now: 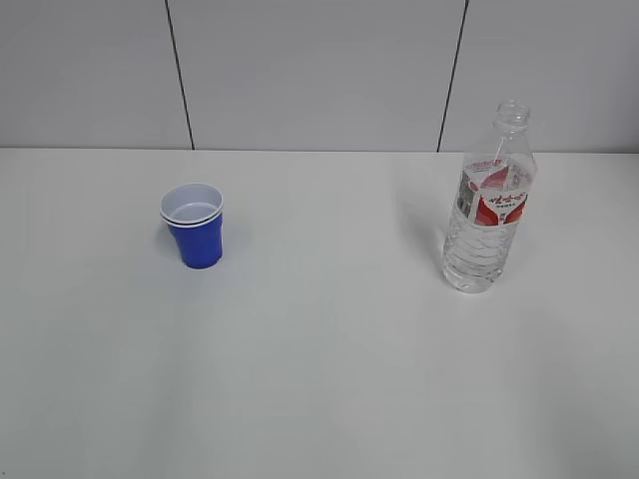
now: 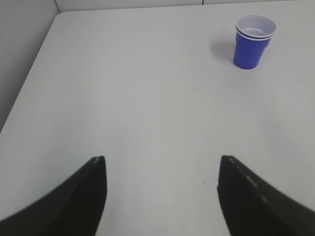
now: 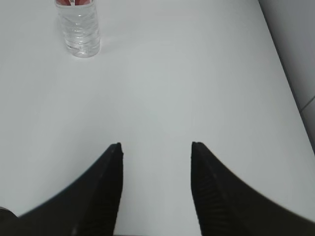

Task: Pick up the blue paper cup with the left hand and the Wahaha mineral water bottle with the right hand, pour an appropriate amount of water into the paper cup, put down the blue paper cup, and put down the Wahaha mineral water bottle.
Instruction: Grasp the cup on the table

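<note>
Ahead and right of the left hand, released and empty, stands the blue paper cup; the Wahaha mineral water bottle stands upright ahead-left of the less widely spread right hand.

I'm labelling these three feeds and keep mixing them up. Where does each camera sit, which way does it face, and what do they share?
Exterior view: raised at the near side, slanting down across the white table toward the wall; no robot part shows.
Left wrist view: on the left arm, looking forward over the open left gripper to the blue cup.
Right wrist view: on the right arm, looking over the open right gripper to the water bottle.
Shared: the exterior view also shows the cup and the bottle.
</note>
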